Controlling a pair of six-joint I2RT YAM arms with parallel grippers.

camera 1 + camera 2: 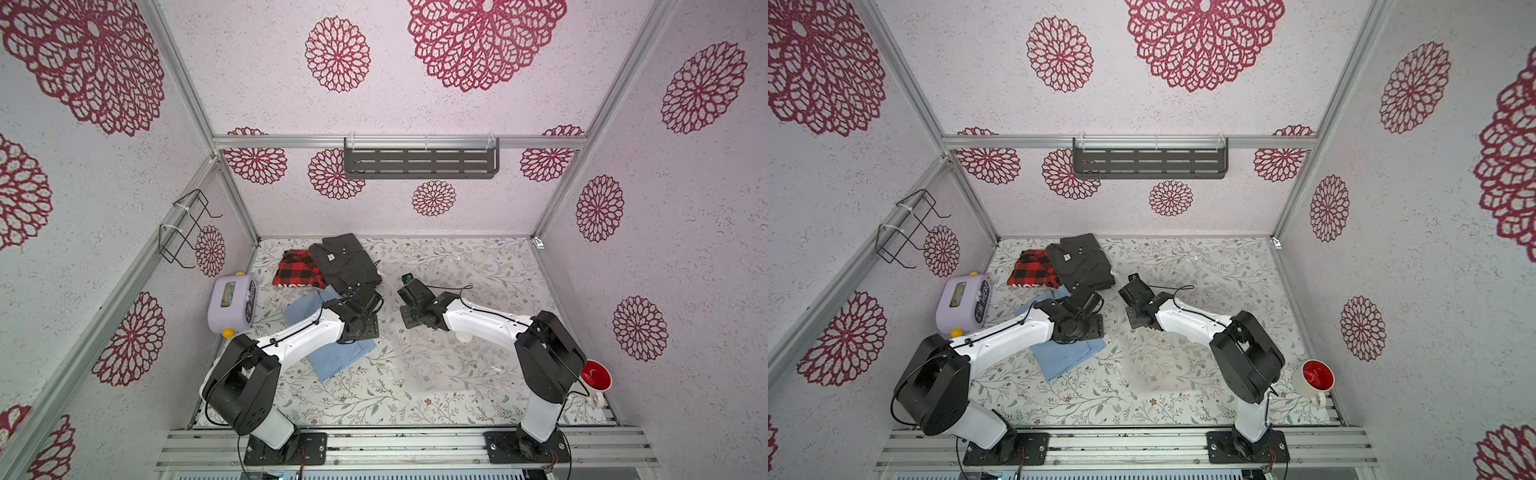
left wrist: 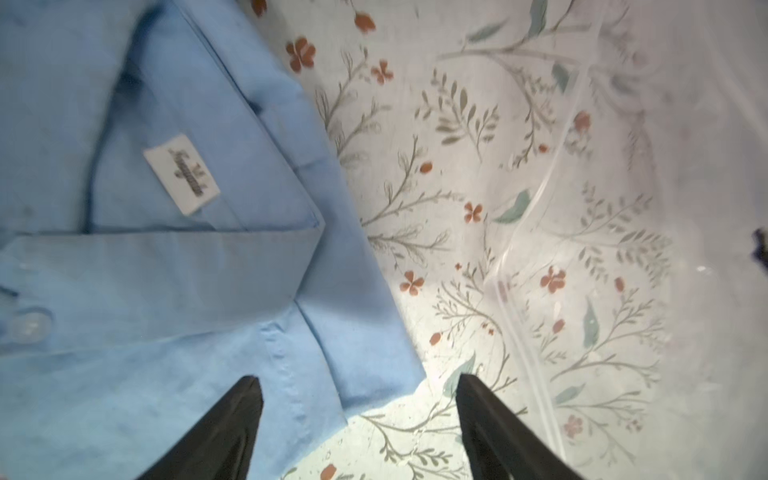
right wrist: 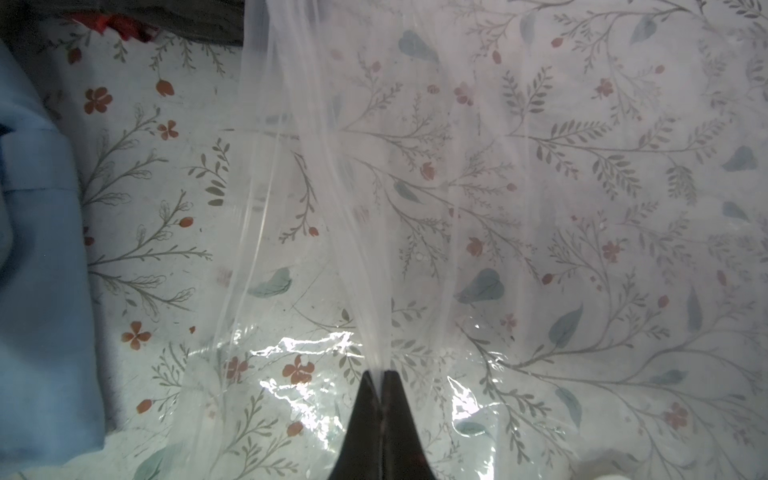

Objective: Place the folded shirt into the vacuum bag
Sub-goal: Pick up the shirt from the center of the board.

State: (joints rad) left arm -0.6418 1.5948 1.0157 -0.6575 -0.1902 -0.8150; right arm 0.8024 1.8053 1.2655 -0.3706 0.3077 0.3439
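Note:
A folded light blue shirt point(image 1: 332, 353) point(image 2: 174, 266) lies collar up on the flowered table, partly under my left arm. My left gripper point(image 2: 357, 382) point(image 1: 356, 296) hangs open over the shirt's edge, one finger above the cloth and one above the bare table, holding nothing. The clear vacuum bag point(image 1: 424, 361) point(image 3: 540, 208) lies just right of the shirt, its edge strip point(image 2: 519, 316) running beside it. My right gripper point(image 3: 376, 374) point(image 1: 406, 277) is shut on a pinch of the bag's upper film, which is lifted into a taut tent. A white valve cap point(image 1: 463, 336) peeks out below the right arm.
A red plaid shirt point(image 1: 299, 270) and a dark grey striped shirt point(image 1: 345, 262) lie folded at the back left. A lavender box-shaped gadget point(image 1: 232, 303) with a yellow ball point(image 1: 227, 333) stands at the left wall. A red-lined mug point(image 1: 595, 376) sits at the front right corner.

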